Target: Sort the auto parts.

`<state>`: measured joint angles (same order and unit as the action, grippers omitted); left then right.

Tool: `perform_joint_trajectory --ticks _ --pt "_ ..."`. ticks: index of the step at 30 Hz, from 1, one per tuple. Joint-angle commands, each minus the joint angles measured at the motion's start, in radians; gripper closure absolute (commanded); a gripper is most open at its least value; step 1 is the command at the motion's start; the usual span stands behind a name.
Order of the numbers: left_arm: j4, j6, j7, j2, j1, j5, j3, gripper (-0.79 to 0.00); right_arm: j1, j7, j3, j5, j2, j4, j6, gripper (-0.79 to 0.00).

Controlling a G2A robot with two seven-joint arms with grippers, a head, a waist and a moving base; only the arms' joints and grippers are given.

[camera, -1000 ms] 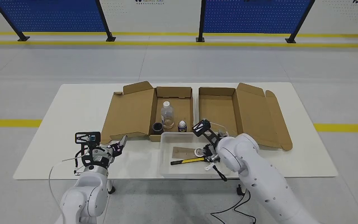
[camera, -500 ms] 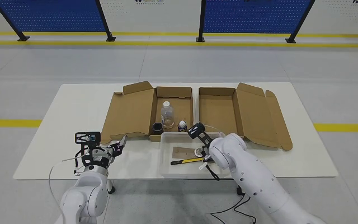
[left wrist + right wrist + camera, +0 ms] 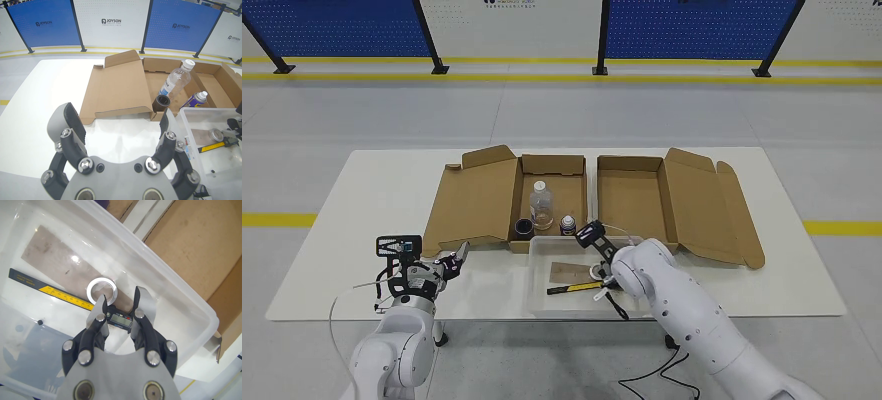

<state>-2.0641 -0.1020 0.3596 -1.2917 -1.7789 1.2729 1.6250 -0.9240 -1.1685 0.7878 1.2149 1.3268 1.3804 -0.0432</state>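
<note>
Down on the floor of the clear plastic bin [image 3: 170,273]: black digital caliper [image 3: 62,293], slim flat beam with a yellow printed scale, small grey display on its sliding head. Lies in the half of the bin nearer the robot, partly over a dull brown sheet [image 3: 49,251]. Just beside the head, on that sheet: shiny silver metal ring [image 3: 89,290], smooth and thin-walled.

Right gripper [image 3: 120,292]: hangs inside the bin, bare-metal fingers [image 3: 143,302] with black pads parted to either side of the caliper's display head, not clenched on it. Cannot tell whether the pads touch the head.

Left gripper [image 3: 117,108]: hovers over the bare white counter [image 3: 362,220] to the left of the bin, fingers spread wide, ribbed black pads facing each other, grasping nothing.

Behind the bin: open brown cardboard box [image 3: 160,64], matte and creased, holding a clear plastic bottle [image 3: 174,83] with a white cap, a purple spray can [image 3: 194,99] with a white cap, and a short black hollow cylinder [image 3: 162,103]. Beside it, a second open cardboard box [image 3: 632,200].
</note>
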Motion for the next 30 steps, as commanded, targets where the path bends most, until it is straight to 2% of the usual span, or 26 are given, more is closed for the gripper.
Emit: perform_joint_trajectory --ticks 1,5,14,19,25,30 --pt "0.000 0.000 0.000 0.000 0.000 0.000 0.000 -0.785 0.008 0.006 -0.011 -0.001 0.006 -0.020 0.005 -0.314" --pt "0.000 0.000 0.000 0.000 0.000 0.000 0.000 -0.785 0.021 0.018 -0.027 0.003 0.018 -0.057 0.005 -0.320" --pt "0.000 0.000 0.000 0.000 0.000 0.000 0.000 -0.785 0.029 0.033 -0.046 -0.007 0.039 -0.110 0.000 -0.252" --pt "0.000 0.000 0.000 0.000 0.000 0.000 0.000 -0.785 0.031 0.037 -0.043 -0.015 0.046 -0.124 -0.002 -0.259" --pt "0.000 0.000 0.000 0.000 0.000 0.000 0.000 -0.785 0.030 0.041 -0.036 -0.019 0.052 -0.150 0.004 -0.219" --pt "0.000 0.000 0.000 0.000 0.000 0.000 0.000 -0.785 0.028 0.042 -0.028 -0.019 0.055 -0.156 0.005 -0.123"
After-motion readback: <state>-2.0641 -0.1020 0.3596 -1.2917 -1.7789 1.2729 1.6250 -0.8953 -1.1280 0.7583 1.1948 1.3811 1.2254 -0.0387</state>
